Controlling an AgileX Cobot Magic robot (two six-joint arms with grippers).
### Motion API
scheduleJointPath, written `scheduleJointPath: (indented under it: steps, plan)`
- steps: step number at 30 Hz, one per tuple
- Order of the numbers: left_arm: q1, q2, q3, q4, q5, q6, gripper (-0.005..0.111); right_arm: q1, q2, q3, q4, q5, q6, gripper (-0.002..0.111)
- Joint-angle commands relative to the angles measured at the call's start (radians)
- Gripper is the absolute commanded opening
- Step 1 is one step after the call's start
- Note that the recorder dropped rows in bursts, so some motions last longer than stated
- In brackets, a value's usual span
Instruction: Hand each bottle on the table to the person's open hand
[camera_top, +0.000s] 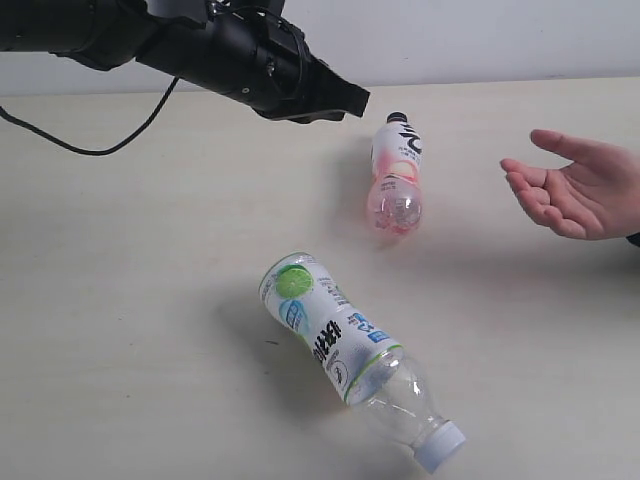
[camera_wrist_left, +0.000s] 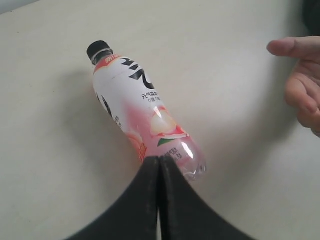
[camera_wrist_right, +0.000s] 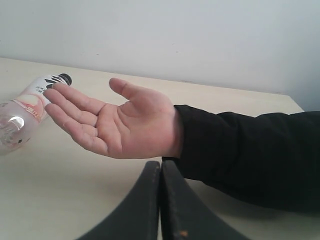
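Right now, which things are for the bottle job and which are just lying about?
For the job: pink bottle, lime bottle, hand, table, left pincer.
Just there: cable, wall.

Bright, diffuse light. Soft shadows on the table (camera_top: 120, 300) beside the pink bottle (camera_top: 397, 172) and lime bottle (camera_top: 340, 345); small glare on their clear plastic.
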Motion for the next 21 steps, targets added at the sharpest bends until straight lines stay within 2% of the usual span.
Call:
scheduleJointPath:
  steps: [1, 4, 8, 10, 14, 16, 21]
  plan:
    - [0.001, -0.005, -0.014, -0.014, 0.003, 0.039, 0.0, 0.004, -0.007, 0.004, 0.0, -0.012, 0.0, 0.0]
    - [-0.016, -0.003, -0.053, -0.006, 0.046, 0.041, 0.0, 0.037, -0.007, 0.004, 0.0, -0.012, 0.0, 0.0]
    - [-0.091, -0.001, -0.111, 0.047, 0.035, -0.045, 0.0, 0.053, -0.007, 0.004, 0.0, -0.012, 0.0, 0.0]
    - [-0.14, 0.001, -0.151, 0.181, 0.004, -0.185, 0.0, 0.053, -0.007, 0.004, 0.0, -0.012, 0.0, 0.0]
    - [-0.209, 0.013, -0.225, 0.59, -0.007, -0.558, 0.0, 0.052, -0.007, 0.004, 0.0, -0.005, 0.0, 0.0]
    - [-0.223, 0.035, -0.28, 0.786, 0.048, -0.728, 0.0, 0.052, -0.007, 0.004, 0.0, -0.005, 0.0, 0.0]
    - [-0.225, 0.114, -0.419, 1.096, 0.271, -1.049, 0.0, 0.052, -0.007, 0.004, 0.0, -0.005, 0.0, 0.0]
